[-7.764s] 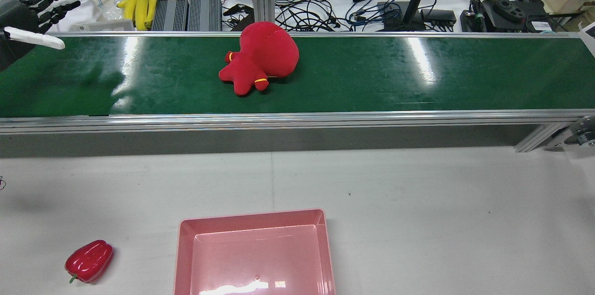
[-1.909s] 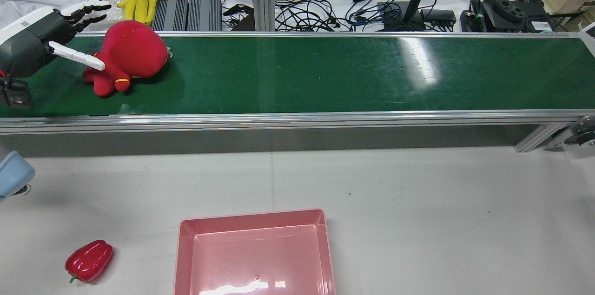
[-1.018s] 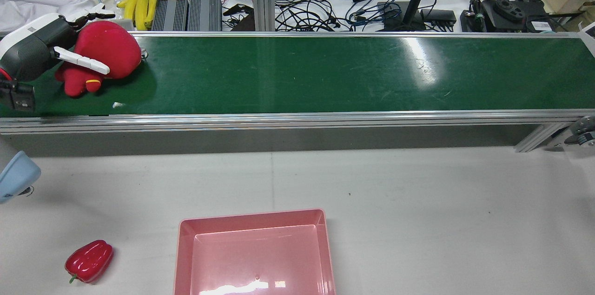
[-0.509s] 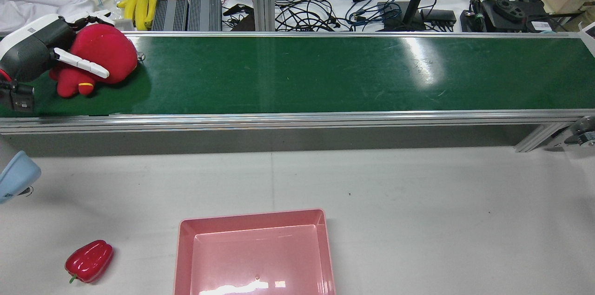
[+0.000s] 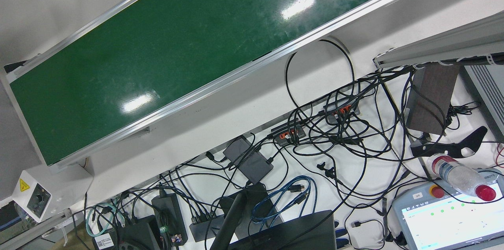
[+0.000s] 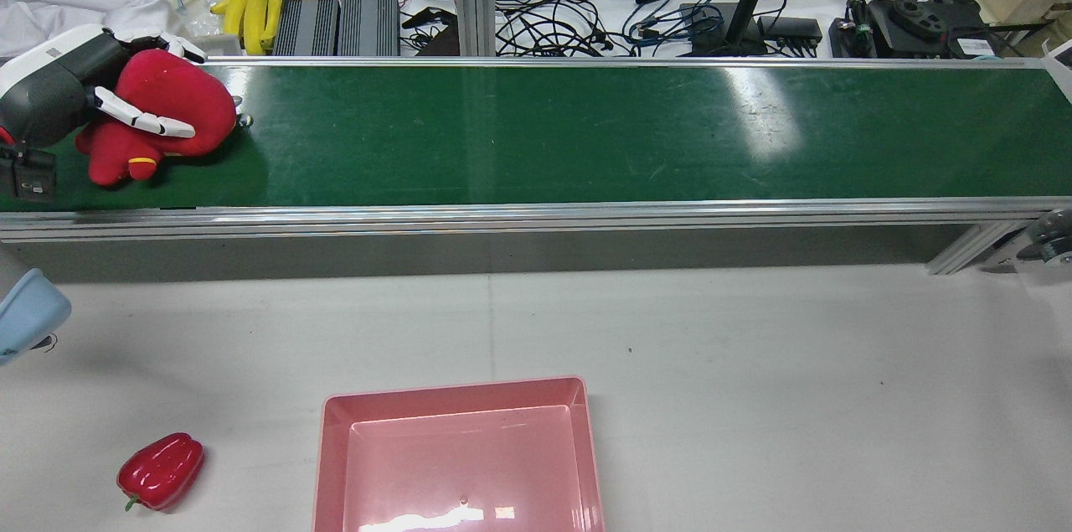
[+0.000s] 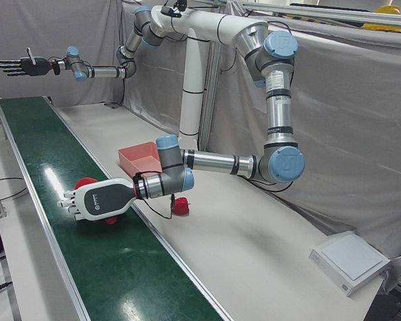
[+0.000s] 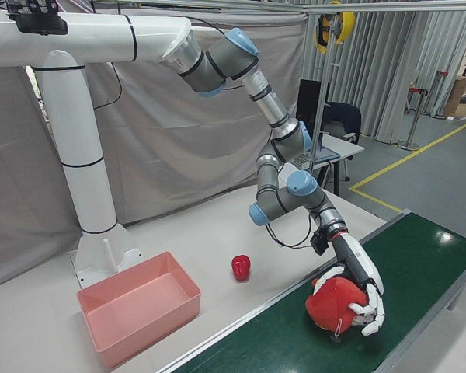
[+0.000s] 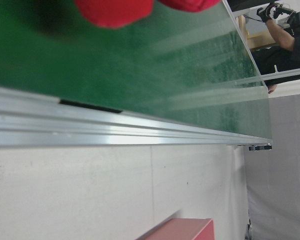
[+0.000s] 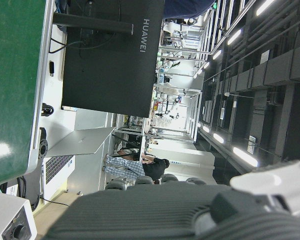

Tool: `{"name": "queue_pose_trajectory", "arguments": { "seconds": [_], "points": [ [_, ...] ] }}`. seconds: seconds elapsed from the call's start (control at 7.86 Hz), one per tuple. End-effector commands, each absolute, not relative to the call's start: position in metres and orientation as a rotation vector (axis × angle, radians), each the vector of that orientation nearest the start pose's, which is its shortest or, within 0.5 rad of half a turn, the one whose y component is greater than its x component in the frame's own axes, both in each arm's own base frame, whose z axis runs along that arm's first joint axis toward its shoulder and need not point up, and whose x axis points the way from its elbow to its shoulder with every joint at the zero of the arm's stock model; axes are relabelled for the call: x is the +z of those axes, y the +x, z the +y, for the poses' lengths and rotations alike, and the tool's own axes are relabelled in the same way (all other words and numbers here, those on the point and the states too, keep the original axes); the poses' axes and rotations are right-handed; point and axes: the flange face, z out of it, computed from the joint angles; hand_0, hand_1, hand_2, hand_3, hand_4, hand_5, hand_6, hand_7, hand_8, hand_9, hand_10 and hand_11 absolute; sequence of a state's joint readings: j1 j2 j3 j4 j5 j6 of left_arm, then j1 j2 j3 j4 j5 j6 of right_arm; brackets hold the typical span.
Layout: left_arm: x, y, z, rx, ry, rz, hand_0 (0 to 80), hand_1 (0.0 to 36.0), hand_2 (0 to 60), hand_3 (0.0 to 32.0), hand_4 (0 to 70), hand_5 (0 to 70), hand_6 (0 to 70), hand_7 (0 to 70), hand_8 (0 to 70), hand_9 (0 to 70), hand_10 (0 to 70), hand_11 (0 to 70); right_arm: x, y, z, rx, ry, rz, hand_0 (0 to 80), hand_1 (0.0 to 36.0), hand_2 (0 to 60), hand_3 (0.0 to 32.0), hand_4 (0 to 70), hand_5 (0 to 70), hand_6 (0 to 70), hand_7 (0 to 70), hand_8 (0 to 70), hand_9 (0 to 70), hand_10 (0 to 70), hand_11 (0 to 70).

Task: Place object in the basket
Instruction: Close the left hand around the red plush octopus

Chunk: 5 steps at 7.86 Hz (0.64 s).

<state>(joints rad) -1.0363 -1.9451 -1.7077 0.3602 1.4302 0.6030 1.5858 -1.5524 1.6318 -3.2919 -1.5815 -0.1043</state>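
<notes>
A red plush toy (image 6: 163,109) lies on the green belt (image 6: 586,134) at its far left end. My left hand (image 6: 59,92) is at the toy and closed around it: the thumb lies across its near side and the fingers curl over its far side. The right-front view shows the same hold, with the hand (image 8: 361,284) on the toy (image 8: 332,305), which rests on the belt. The pink basket (image 6: 459,391) stands empty on the white table. My right hand (image 7: 17,65) is raised high at the belt's other end, open with fingers spread.
A red bell pepper (image 6: 161,472) lies on the table left of the basket. The belt's aluminium rail (image 6: 536,215) runs between belt and table. Bananas (image 6: 251,8), tablets, a monitor and cables lie behind the belt. A white box (image 7: 351,261) sits on a table corner.
The toy has ridden the belt from its middle to the far left. My left hand has come down onto it and its fingers have curled around it.
</notes>
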Motion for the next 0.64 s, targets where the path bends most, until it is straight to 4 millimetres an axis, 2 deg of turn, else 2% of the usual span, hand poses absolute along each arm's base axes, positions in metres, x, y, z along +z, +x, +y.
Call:
{"name": "queue_pose_trajectory", "arguments": {
  "seconds": [0.0, 0.25, 0.51],
  "points": [
    [0.394, 0.183, -0.569, -1.464, 0.124, 2.064, 60.0, 30.9, 49.2, 0.0, 26.5, 70.0, 17.0, 36.6, 36.9, 53.4, 28.6, 43.3, 0.663, 0.140, -0.489, -2.352, -0.118, 2.188, 0.0, 0.0, 0.0, 0.0, 0.0, 0.0, 0.0, 0.0, 0.0, 0.0, 0.0, 0.0],
    [0.346, 0.214, -0.521, -1.363, 0.014, 2.093, 60.5, 30.7, 46.7, 0.0, 25.0, 70.0, 16.8, 35.9, 36.5, 52.8, 28.2, 42.9, 0.663, 0.140, -0.489, -2.350, -0.118, 2.189, 0.0, 0.0, 0.0, 0.0, 0.0, 0.0, 0.0, 0.0, 0.0, 0.0, 0.0, 0.0],
    [0.317, 0.247, -0.480, -1.284, -0.093, 2.103, 61.9, 30.9, 44.5, 0.0, 25.0, 70.0, 16.8, 35.7, 36.3, 52.5, 28.4, 43.3, 0.663, 0.140, -0.489, -2.352, -0.118, 2.188, 0.0, 0.0, 0.0, 0.0, 0.0, 0.0, 0.0, 0.0, 0.0, 0.0, 0.0, 0.0]
  ]
}}
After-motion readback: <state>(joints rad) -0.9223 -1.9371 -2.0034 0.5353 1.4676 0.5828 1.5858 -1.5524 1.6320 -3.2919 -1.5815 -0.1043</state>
